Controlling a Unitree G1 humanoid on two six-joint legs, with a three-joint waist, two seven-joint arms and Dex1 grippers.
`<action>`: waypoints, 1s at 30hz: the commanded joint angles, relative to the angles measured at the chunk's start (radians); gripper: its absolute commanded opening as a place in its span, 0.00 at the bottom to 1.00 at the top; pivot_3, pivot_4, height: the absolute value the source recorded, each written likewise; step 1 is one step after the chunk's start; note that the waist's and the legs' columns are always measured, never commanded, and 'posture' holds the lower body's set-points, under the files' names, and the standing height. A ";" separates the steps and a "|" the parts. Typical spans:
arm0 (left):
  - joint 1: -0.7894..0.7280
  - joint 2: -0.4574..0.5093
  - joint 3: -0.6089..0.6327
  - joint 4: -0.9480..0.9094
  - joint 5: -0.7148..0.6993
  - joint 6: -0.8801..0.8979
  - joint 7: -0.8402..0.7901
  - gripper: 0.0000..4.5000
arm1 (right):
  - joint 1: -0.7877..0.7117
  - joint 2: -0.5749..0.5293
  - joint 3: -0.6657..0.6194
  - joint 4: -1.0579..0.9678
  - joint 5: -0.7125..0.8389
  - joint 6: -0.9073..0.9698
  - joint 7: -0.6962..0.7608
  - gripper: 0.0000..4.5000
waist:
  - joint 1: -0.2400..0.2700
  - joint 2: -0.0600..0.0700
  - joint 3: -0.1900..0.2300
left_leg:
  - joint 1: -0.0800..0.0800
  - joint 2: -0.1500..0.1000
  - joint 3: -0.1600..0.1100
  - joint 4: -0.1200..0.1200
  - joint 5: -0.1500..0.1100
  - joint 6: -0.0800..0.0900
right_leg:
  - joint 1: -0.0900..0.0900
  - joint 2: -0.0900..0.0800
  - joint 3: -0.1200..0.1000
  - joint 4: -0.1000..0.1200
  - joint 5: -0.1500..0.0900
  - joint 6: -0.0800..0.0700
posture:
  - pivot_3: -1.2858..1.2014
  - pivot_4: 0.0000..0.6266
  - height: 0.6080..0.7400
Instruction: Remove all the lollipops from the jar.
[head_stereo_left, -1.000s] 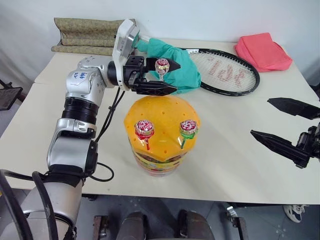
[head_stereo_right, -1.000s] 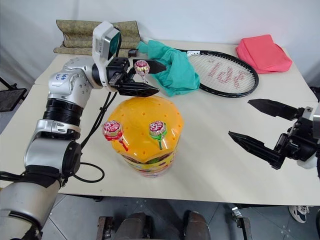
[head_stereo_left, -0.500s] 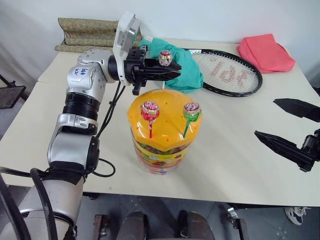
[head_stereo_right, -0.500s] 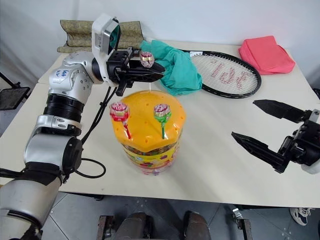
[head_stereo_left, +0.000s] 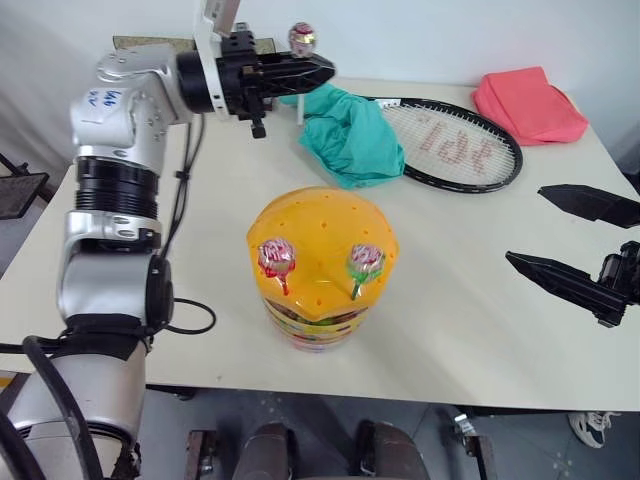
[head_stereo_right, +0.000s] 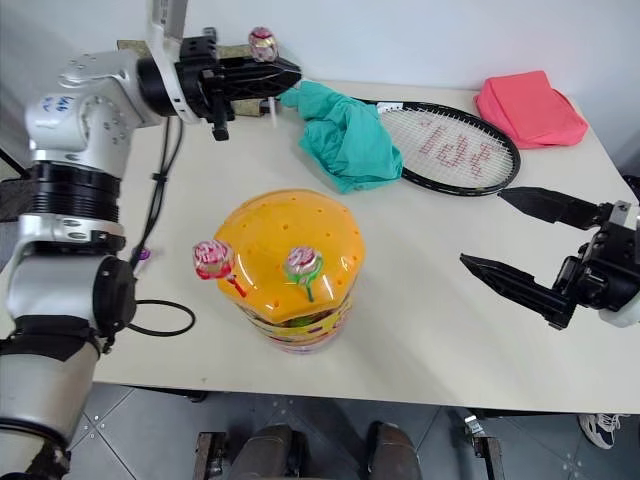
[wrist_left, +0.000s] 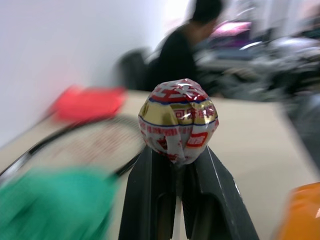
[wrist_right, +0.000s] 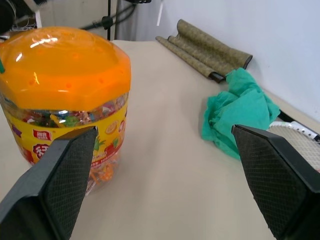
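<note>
The jar (head_stereo_left: 322, 265), a squat clear tub with an orange domed lid, stands at the table's front middle. Two lollipops (head_stereo_left: 276, 258) (head_stereo_left: 365, 260) stick up from holes in its lid. My left gripper (head_stereo_left: 315, 70) is raised over the table behind the jar, level, and shut on the stick of a third lollipop (head_stereo_left: 302, 38). Its red and gold wrapped head (wrist_left: 178, 120) sits just above the black fingers (wrist_left: 150, 200). My right gripper (head_stereo_left: 524, 226) hangs open to the right of the jar, apart from it, pointing toward the jar (wrist_right: 62, 100).
A green cloth (head_stereo_left: 350, 135) and a tennis racket (head_stereo_left: 455, 145) lie behind the jar. A pink-red cloth (head_stereo_left: 528, 105) lies at the back right, a rolled mat (wrist_right: 200, 47) at the back left. A black cable (head_stereo_left: 190, 320) loops left of the jar. A person (wrist_left: 185, 50) shows blurred beyond the table.
My left gripper shut on the far lollipop's stick, pulled it out of the lid, then rose and swung back and left with it. The right gripper stayed put.
</note>
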 joint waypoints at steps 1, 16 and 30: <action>-0.004 0.069 -0.080 0.006 0.121 0.146 0.078 0.01 | -0.021 -0.017 0.004 0.012 -0.008 -0.020 0.017 1.00 | -0.001 0.000 0.000 | 0.000 0.000 0.000 0.000 0.000 0.000 | 0.000 0.000 0.000 0.000 0.000 0.000 | 0.52 0.24 1.00; 0.353 0.249 -0.301 -0.235 0.266 0.502 0.087 0.01 | -0.146 -0.004 0.153 0.073 -0.038 -0.030 0.035 1.00 | 0.007 -0.001 0.001 | -0.001 0.001 0.000 0.001 0.000 0.000 | 0.000 0.000 0.000 0.000 0.000 0.000 | 0.52 0.24 1.00; 0.322 0.327 -0.285 -0.317 0.216 0.542 0.012 0.76 | -0.130 -0.027 0.108 0.076 -0.035 -0.007 0.054 1.00 | 0.005 -0.001 0.001 | -0.001 0.001 0.000 0.001 0.000 0.000 | 0.000 0.000 0.000 0.000 0.000 0.000 | 0.52 0.24 1.00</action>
